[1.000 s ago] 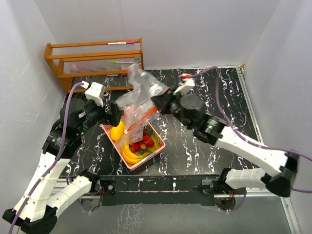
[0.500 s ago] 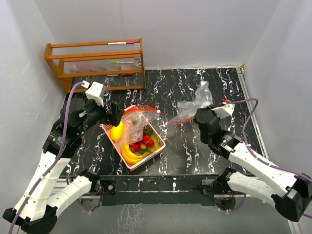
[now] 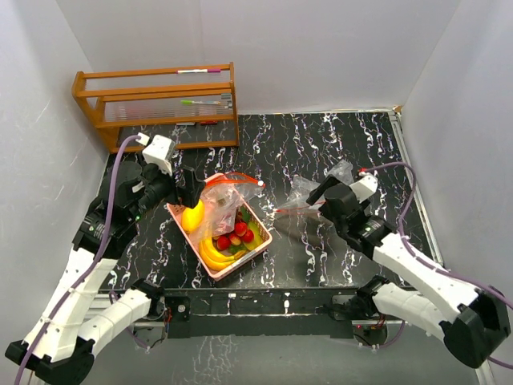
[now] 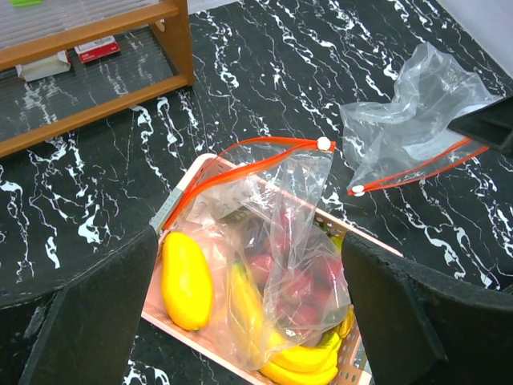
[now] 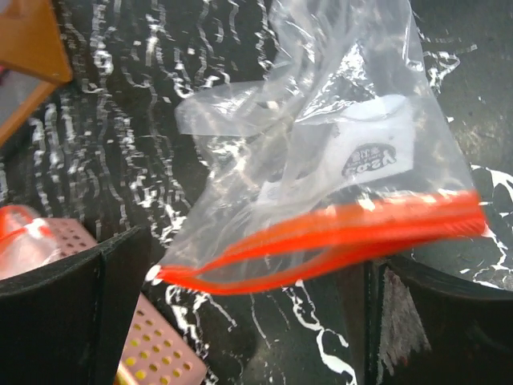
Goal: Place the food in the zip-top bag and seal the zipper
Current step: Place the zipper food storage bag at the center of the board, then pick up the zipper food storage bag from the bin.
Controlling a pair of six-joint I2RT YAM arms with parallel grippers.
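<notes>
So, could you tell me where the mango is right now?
In the top view, the mango lies at the left end of the basket, beside the bananas, by the edge of a clear bag draped there.

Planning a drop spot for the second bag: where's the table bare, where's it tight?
Bare: the back stretch between the wooden rack and the right wall; also the front strip between the pink basket and the right arm. Crowded: left-centre, where the left hand, basket and draped bag bunch; the second bag fills mid-right.
</notes>
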